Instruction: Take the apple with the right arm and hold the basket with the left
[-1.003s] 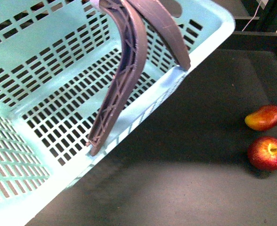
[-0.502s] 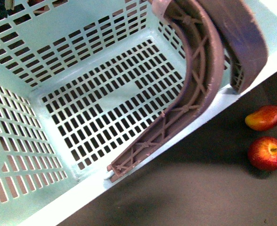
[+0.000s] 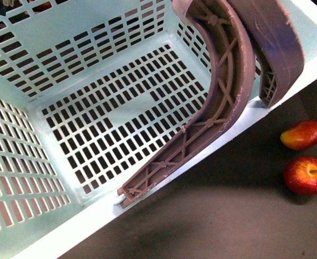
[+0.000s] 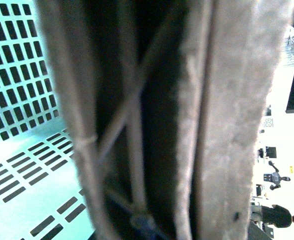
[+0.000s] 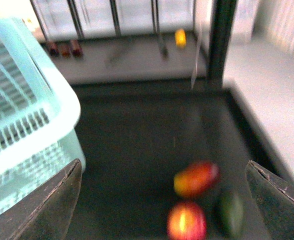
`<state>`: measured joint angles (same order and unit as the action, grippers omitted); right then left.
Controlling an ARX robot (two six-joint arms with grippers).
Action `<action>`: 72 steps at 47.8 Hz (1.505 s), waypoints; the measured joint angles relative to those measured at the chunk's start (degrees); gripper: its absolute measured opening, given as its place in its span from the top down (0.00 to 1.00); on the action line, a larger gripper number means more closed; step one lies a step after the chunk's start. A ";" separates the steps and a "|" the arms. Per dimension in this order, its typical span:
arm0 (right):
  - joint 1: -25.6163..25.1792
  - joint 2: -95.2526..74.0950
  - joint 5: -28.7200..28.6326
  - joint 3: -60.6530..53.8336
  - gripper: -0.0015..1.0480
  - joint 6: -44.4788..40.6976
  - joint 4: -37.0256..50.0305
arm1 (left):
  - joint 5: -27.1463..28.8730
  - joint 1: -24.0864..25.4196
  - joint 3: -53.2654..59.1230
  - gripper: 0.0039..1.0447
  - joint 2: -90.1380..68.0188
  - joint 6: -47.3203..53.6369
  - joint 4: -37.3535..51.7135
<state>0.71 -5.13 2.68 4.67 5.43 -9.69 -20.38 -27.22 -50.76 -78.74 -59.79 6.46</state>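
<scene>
The turquoise basket (image 3: 94,32) tilts up by its brown handles (image 3: 228,91), apparently to clear the bench (image 3: 228,216), where the apple (image 3: 307,175) waits at the front frame's lower right, ahead of the right end effector (image 5: 163,162), its fingers spread wide; the left end effector's grip cannot be told.

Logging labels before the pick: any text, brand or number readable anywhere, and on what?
None can be read.
No print shows on the basket, handles, apple or elongated fruit.
Background clutter in the left wrist view: too small and blurred to read.
</scene>
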 joint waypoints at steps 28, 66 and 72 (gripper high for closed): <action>-11.02 -62.80 -3.02 5.84 0.08 4.26 30.23 | -0.17 -0.09 0.00 0.85 0.11 0.20 0.17; -11.63 -121.28 -4.90 35.10 0.08 -11.43 39.69 | -0.20 -0.09 0.00 0.85 0.11 0.20 0.17; -10.71 -124.04 -5.01 38.21 0.08 -13.68 38.47 | -0.24 -0.09 0.00 0.85 0.11 0.17 0.17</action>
<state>-10.00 -129.16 -2.33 42.87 -8.25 28.77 -20.62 -27.31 -50.76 -78.63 -59.61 6.63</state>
